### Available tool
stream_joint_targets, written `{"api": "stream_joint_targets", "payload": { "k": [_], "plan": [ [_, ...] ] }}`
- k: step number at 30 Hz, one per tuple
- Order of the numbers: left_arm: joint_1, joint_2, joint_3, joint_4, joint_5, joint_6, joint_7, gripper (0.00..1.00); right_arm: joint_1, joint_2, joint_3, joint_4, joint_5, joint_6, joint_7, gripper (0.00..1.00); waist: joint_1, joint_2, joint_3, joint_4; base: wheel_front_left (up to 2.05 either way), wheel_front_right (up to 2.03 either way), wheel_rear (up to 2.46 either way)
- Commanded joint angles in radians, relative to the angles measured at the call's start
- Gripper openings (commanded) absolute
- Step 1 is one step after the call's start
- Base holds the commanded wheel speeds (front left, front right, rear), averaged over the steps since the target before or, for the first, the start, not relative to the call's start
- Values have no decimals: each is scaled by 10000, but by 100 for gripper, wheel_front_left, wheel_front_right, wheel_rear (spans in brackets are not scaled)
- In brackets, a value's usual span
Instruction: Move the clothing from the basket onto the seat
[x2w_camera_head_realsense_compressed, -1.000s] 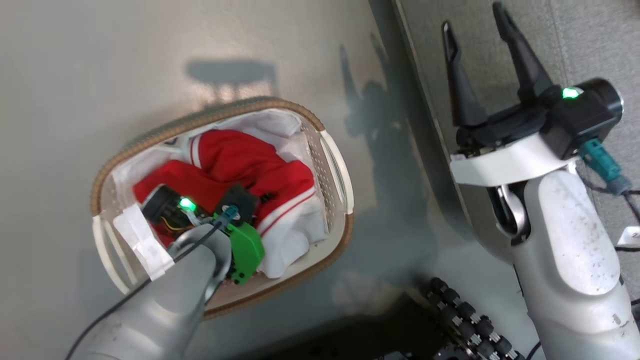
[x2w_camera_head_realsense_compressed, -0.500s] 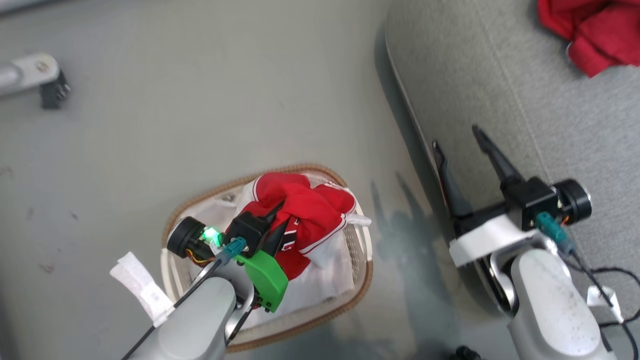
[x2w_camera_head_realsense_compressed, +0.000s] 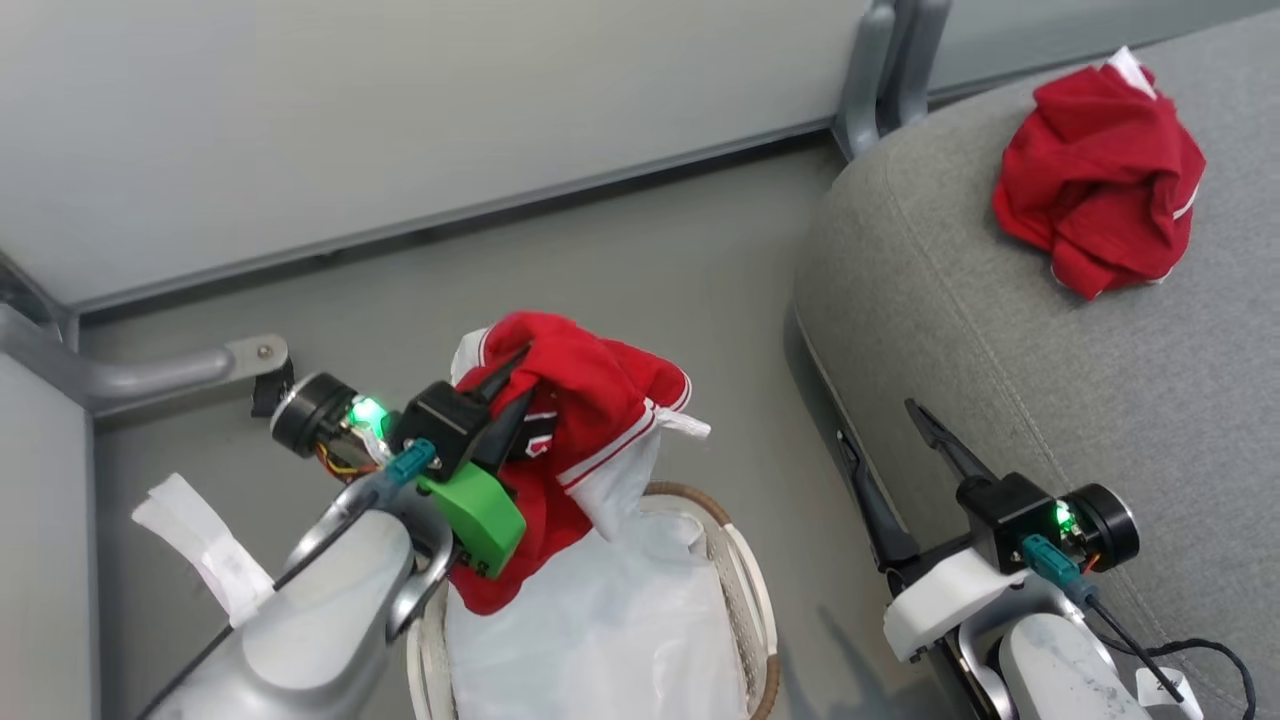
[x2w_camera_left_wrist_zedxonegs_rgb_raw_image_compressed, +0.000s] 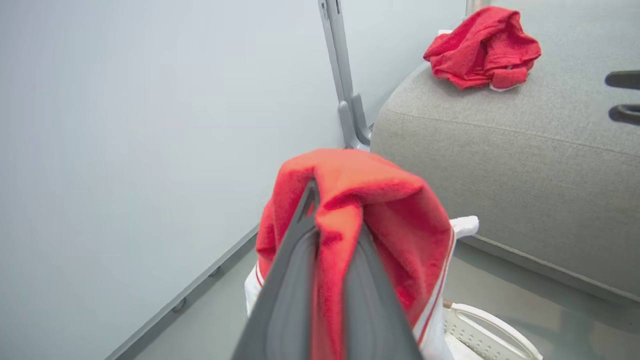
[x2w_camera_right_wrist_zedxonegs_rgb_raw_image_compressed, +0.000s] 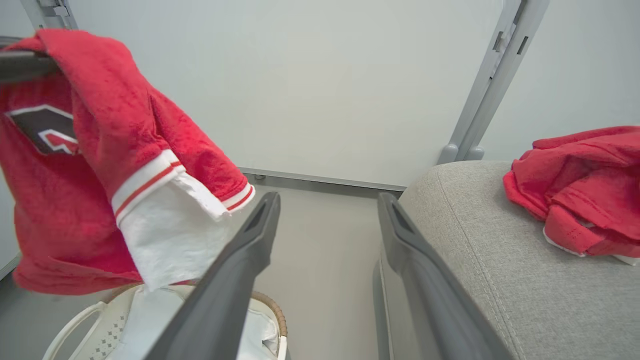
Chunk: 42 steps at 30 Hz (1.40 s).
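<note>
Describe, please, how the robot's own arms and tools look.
The left arm and right arm are pale grey. The left tool and right tool each have two long, dark, tapered fingers, a round black camera with a green light, and a teal plug with a black cable. The left also has a green plastic piece and white tape.

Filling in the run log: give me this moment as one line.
left gripper: shut on jersey, above basket | right gripper: open, empty | seat: one red garment | white liner: rises to jersey
</note>
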Motion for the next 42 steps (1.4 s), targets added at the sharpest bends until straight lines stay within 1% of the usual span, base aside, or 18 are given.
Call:
{"api": "stream_joint_targets", "payload": {
  "k": [1, 7, 13, 21, 24, 30, 37, 42],
  "plan": [
    [-322, 156, -38, -123, -68, -29, -35, 0, 181, -36, 61, 32, 29, -10, -24, 100, 1, -1, -1429, 160, 0, 0, 0],
    [-1391, 611, -400, -455, -267, -29, -35, 0, 144, -38, 378, 97, 63, -10, -24, 100, 1, -1, -1706, 89, 0, 0, 0],
    [-2347, 773, -959, -575, -578, -28, -35, 0, -202, -35, 828, 153, 51, -10, -24, 100, 1, -1, -1795, 168, 0, 0, 0],
    [-3158, 600, -1667, -722, -775, -29, -35, 0, -935, -38, 1745, 486, 86, -10, -24, 100, 1, -1, -1758, 320, 0, 0, 0],
    [-3270, 536, -1901, -884, -822, -29, -35, 0, -1250, -38, 1915, 763, 55, -10, -24, 100, 1, -1, -1754, 398, 0, 0, 0],
    [-3395, 422, -2334, -1289, -975, -29, -35, 0, -1987, -162, 2175, 1376, 347, -11, -24, 100, 1, -1, -1727, 597, 0, 0, 0],
    [-3436, 394, -2458, -1603, -1178, -29, -34, 0, -2791, -352, 2581, 1683, 814, -11, -24, 100, 1, -1, -1668, 760, 0, 0, 0],
    [-3227, 332, -2475, -1763, -1186, -29, -34, 0, -3399, -386, 3087, 2051, 972, -11, -24, 100, 1, -1, -1597, 811, 0, 0, 0]
  ]
}}
